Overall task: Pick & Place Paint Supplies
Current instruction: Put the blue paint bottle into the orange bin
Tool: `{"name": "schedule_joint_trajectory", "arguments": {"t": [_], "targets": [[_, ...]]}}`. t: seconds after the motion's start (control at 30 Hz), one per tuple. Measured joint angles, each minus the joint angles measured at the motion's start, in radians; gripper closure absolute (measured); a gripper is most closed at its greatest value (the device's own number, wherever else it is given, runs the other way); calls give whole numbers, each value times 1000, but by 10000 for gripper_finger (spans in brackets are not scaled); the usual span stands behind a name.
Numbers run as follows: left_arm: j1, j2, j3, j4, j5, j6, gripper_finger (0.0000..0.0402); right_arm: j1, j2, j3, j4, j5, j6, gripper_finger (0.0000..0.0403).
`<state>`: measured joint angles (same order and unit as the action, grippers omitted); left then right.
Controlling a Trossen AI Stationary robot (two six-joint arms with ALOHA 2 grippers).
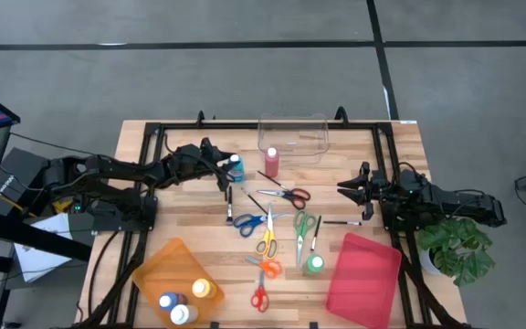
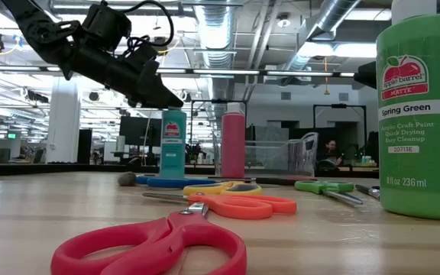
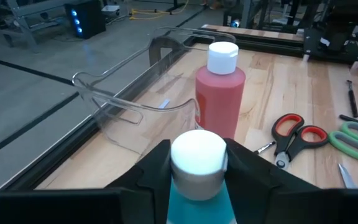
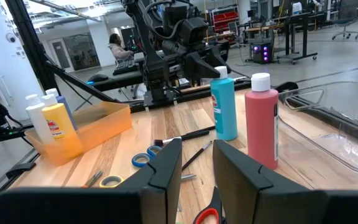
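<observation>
jaws of my left gripper [image 3: 197,177] are closed on the white cap of the upright teal bottle [image 1: 236,166] near the clear bin [image 1: 292,137]; right gripper [image 1: 347,189], fingers parted, waits well off beside the scissors.

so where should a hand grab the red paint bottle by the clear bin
Grip the red paint bottle around its straight body, below the white cap, with the hand coming in level. It stands upright and the cap is narrower. Come from the right hand side: the clear bin sits close behind it, and the left hand is around the teal bottle beside it.
</observation>
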<state>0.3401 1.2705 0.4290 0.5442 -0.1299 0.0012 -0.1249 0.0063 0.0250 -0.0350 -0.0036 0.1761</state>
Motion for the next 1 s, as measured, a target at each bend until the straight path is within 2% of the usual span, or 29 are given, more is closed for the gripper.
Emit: {"name": "schedule_joint_trajectory", "arguments": {"t": [0.17,0.27,0.47,0.7,1.0], "targets": [[-1,-13,0,-9,-2,-22,276,0,0,0,0,0,0,314],[-12,-43,-3,-24,16,-31,283,0,0,0,0,0,0,314],[-79,-157,-3,-15,59,-36,288,0,0,0,0,0,0,314],[-228,-390,-2,-189,68,-37,288,0,0,0,0,0,0,314],[-506,-668,-1,-442,74,-37,288,0,0,0,0,0,0,314]]}}
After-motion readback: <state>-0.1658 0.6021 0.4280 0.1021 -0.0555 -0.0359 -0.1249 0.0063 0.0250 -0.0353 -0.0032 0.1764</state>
